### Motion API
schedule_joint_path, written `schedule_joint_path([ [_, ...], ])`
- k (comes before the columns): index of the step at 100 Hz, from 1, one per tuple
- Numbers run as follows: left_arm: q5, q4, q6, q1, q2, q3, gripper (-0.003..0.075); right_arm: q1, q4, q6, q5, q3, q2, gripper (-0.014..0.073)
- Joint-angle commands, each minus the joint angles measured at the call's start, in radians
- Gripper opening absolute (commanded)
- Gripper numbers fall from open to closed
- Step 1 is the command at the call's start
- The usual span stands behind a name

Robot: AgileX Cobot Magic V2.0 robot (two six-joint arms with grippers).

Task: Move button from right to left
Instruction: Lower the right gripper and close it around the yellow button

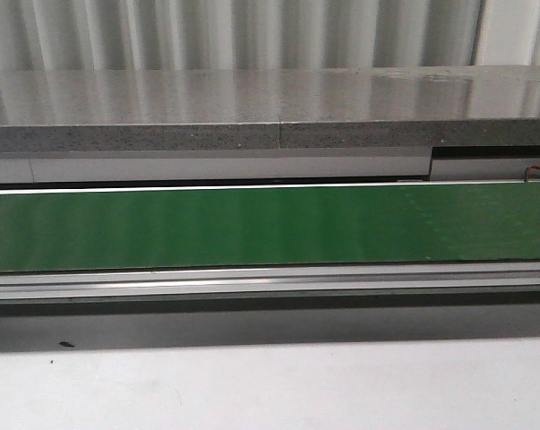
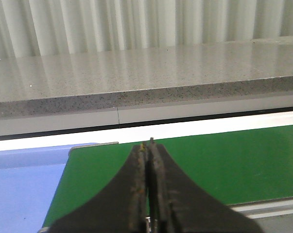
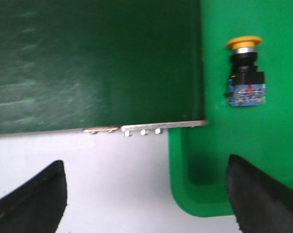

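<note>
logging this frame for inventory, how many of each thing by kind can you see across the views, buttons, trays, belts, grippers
button, yellow cap, lying in the green tray: 1
green tray: 1
blue tray: 1
green belt: 1
grippers, left gripper shut and right gripper open: 2
total: 6

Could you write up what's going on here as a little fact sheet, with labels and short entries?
Button: yellow cap, black collar, blue block; lying in a bright green tray
Belt: dark green, nothing on it in the front view
Right gripper: open, above the tray's edge, not touching the button
Left gripper: shut, empty, over the belt's end
Blue surface: beside the belt's end
</note>
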State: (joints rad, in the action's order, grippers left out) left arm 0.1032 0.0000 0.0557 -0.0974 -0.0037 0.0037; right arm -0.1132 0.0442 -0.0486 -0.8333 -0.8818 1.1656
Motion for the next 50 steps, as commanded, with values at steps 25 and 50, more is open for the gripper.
schedule_joint_path([
  [25, -0.075, -0.007, 0.002, -0.004, -0.033, 0.039, -0.002, -0.261, 0.006, 0.005, 0.089, -0.141, 0.221, 0.0652],
  [50, -0.075, -0.007, 0.002, -0.004, -0.033, 0.039, -0.0021, -0.294, 0.041, 0.005, 0.101, -0.225, 0.407, 0.0652],
])
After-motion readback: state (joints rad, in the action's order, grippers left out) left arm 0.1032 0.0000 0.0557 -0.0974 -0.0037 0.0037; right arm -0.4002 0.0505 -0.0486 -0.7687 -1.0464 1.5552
